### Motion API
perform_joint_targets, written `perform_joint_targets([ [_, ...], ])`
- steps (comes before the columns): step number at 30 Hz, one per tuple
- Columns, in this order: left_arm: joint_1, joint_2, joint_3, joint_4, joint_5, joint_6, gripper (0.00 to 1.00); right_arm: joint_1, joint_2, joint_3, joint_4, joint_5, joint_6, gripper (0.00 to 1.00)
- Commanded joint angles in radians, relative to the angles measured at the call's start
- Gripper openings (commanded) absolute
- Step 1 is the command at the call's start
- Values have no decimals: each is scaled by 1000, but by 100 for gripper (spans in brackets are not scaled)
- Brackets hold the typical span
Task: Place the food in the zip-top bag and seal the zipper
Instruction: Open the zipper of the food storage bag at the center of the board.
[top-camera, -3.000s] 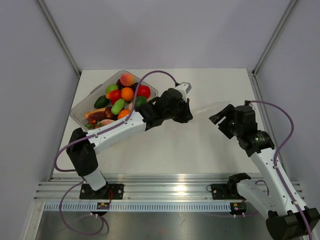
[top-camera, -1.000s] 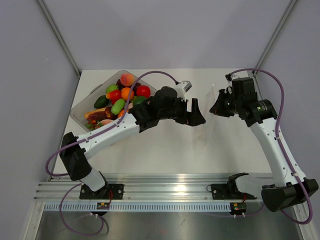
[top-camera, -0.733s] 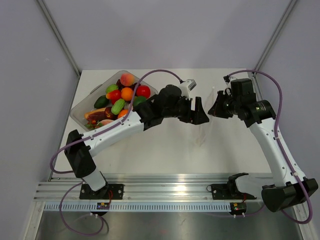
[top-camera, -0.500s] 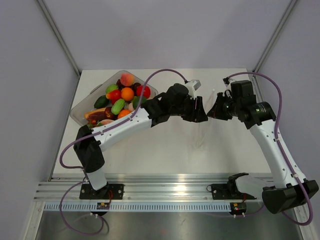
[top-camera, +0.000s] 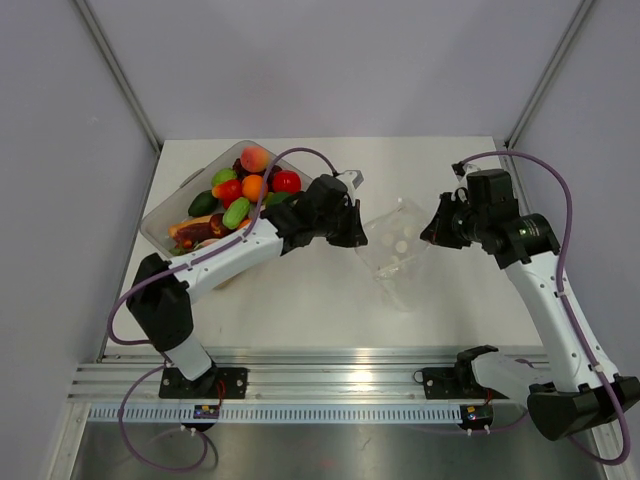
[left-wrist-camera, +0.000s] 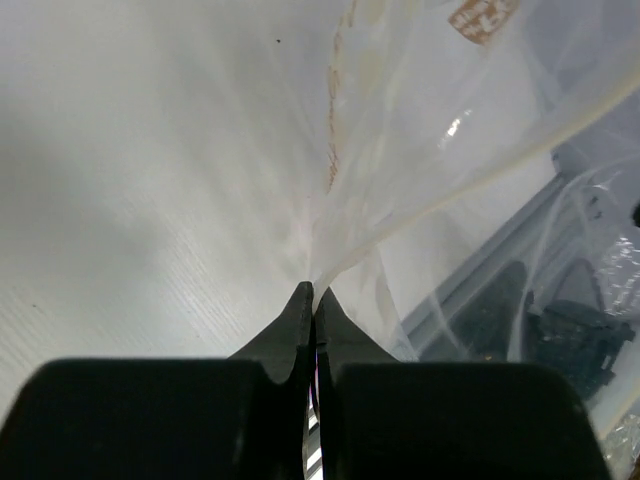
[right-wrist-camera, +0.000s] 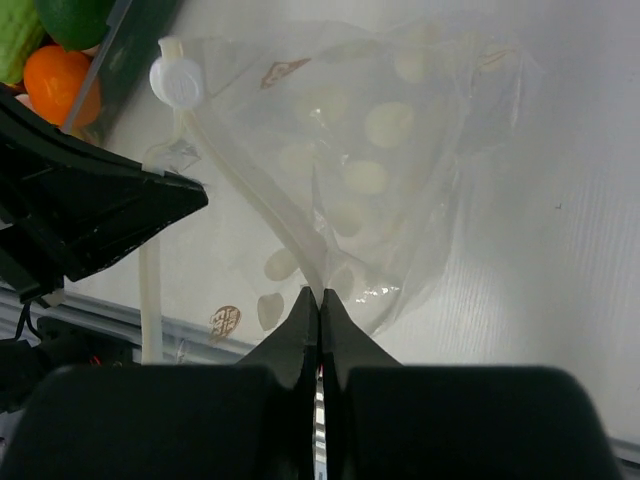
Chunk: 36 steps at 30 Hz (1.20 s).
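While both arms reached in over the counter (top-camera: 330, 300), the bag (top-camera: 395, 250) hung stretched between them, right of centre and clear of the tray (top-camera: 150, 228). The left pincer (top-camera: 352, 232) was clenched on the bag's left edge. From the left wrist its fingers (left-wrist-camera: 312, 290) were pressed tight together, with the clear film (left-wrist-camera: 400, 150) fanning out from the tips. The right pincer (top-camera: 432, 232) was clamped the same way on the opposite side. In the right wrist view its tips (right-wrist-camera: 320, 295) met on a fold of the bag (right-wrist-camera: 380, 170). Pale oval spots showed on the film, along with a small brown mark.

The zipper (right-wrist-camera: 240, 190) ran as a whitish strip from a round white tab down to the right pincer's tips. From the left wrist it (left-wrist-camera: 480, 175) arced across the upper right.

The food (top-camera: 245, 195) sat heaped in the tray at the counter's far left: orange, red, green and a peach piece on top. An orange piece (right-wrist-camera: 60, 80) peeked into the corner of the right wrist view, behind the black bulk of the left pincer.

The left arm (top-camera: 240, 250) lay diagonally across the tray's near right corner and hid part of it, squarely between the food and the bag. Its purple cable (top-camera: 300, 152) looped over the fruit. The rail (top-camera: 340, 380) ran along the near edge.
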Motion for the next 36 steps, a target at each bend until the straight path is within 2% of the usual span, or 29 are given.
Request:
perform_joint_targets([
  [1,-1,-41,-10,24,-19,34,0,9,-45,53,30,5,22,0],
  [6,0,-12,-7,28,-1,63,0,12,-44,67,71,-115,48,0],
  [10,8,-3,-7,30,47,102,0,23,-36,18,76,-98,47,0],
  [14,16,-1,-4,28,58,157,0,46,-9,-48,151,-113,106,0],
  [22,101,3,-87,27,73,266,0,213,120,-125,344,2,232,0],
  [25,129,-18,-116,4,15,296,1,244,189,-96,390,26,255,0],
  [29,186,-32,-158,-32,-17,310,8,269,270,-58,433,68,286,0],
  [32,209,-46,-190,-24,-10,315,18,278,321,-33,475,66,303,0],
  [33,212,-46,-194,-21,-17,313,25,281,338,-10,481,57,306,0],
  [35,221,-57,-202,-21,-25,307,27,295,388,32,482,57,303,0],
  [36,224,-57,-201,-24,-48,301,45,299,404,45,482,57,301,0],
])
